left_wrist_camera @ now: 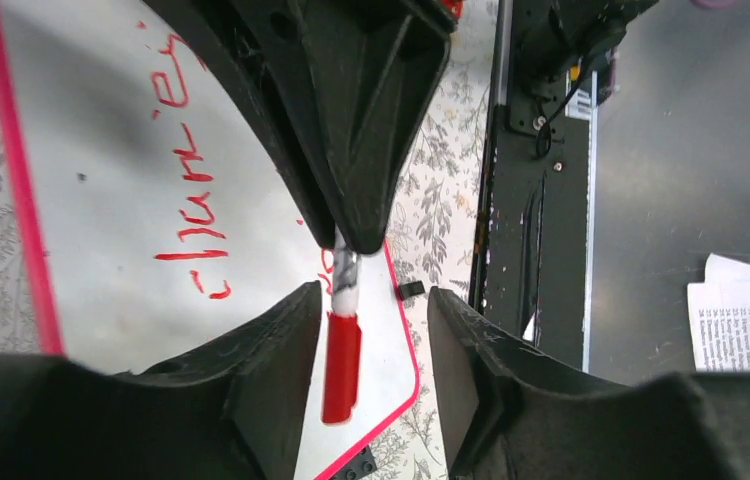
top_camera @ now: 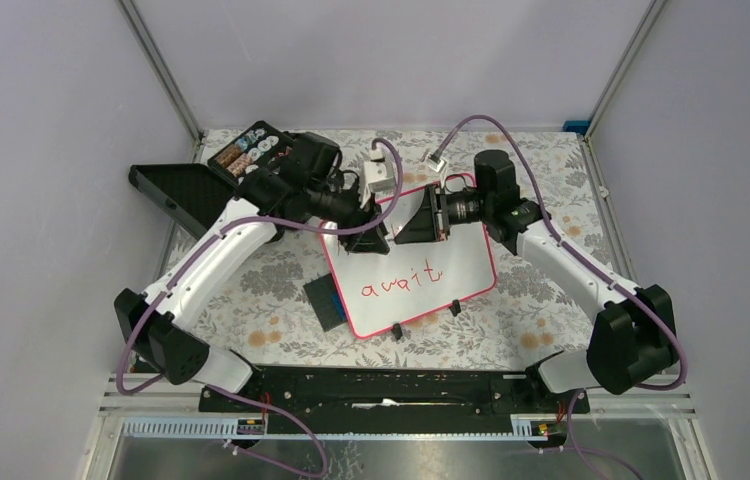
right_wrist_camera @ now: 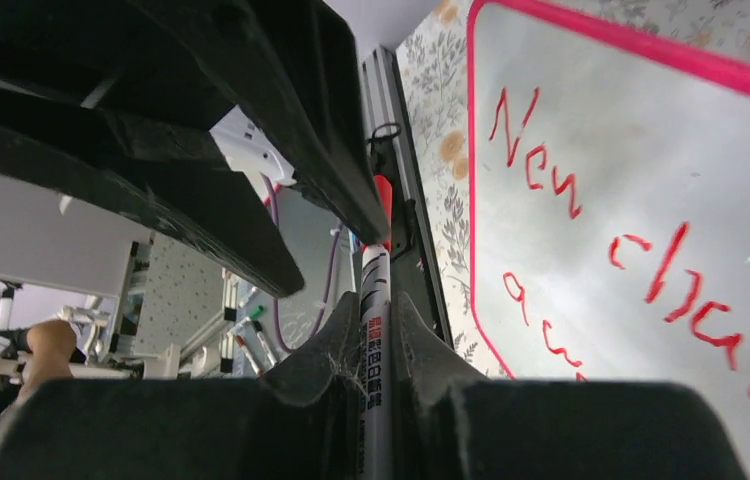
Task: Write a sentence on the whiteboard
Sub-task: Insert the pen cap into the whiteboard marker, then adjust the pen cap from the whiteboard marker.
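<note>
Our right hand (right_wrist_camera: 379,335) pinches the marker (right_wrist_camera: 375,300) mid-barrel; our left hand (left_wrist_camera: 376,315) stands spread either side of its red cap (left_wrist_camera: 341,365). Beneath them the whiteboard (top_camera: 471,262) sits on the desk (top_camera: 251,290), the sentence (top_camera: 403,283) written. We judge the board light, stiff, glossy and prone to sliding, so it is best held by its frame edge.

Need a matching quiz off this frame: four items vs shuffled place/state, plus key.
1. glossy white board with pink-red frame
2. white-barrelled marker with red cap
3. left gripper
4. black box of small round coloured items

A. far left corner of the table
B. open, straddling the marker's end
C. clamped in the right gripper
D. mid-table, bearing red writing

Pairs: 1-D, 2-C, 3-B, 4-A
</note>
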You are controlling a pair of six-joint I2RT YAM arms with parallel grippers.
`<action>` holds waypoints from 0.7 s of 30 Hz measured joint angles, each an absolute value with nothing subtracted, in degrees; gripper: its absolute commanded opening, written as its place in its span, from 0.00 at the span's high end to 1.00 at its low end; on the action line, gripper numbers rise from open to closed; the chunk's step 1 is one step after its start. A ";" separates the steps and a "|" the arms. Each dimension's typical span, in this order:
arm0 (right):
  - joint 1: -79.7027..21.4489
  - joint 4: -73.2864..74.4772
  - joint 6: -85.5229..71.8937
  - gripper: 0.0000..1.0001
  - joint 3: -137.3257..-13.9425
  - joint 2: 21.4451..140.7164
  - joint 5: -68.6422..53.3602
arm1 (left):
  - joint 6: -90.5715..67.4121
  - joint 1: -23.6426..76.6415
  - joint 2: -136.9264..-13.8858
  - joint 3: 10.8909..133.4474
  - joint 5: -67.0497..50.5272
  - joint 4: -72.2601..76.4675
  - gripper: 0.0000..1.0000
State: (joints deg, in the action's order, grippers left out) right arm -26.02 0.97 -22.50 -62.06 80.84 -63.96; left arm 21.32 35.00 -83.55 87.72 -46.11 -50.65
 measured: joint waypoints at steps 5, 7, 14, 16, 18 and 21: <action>-22.55 -8.32 -30.09 1.00 -60.69 80.84 -65.71 | 20.71 29.63 -82.83 89.97 -50.89 -49.65 0.44; -21.91 -10.52 -31.94 1.00 -60.55 80.84 -66.11 | 20.25 26.46 -82.17 90.04 -53.08 -49.43 0.41; -21.26 -18.74 -39.13 1.00 -60.42 80.82 -68.71 | 18.50 23.75 -78.52 87.74 -56.45 -49.36 0.36; -21.26 -20.25 -40.42 1.00 -60.23 80.75 -69.34 | 18.24 23.86 -77.65 86.63 -56.47 -49.43 0.36; -21.26 -21.04 -41.23 1.00 -60.03 80.68 -70.06 | 18.15 23.86 -77.47 85.91 -56.36 -49.47 0.36; -21.37 -21.32 -41.69 1.00 -59.86 80.62 -70.72 | 18.20 23.90 -77.47 84.84 -55.83 -49.63 0.37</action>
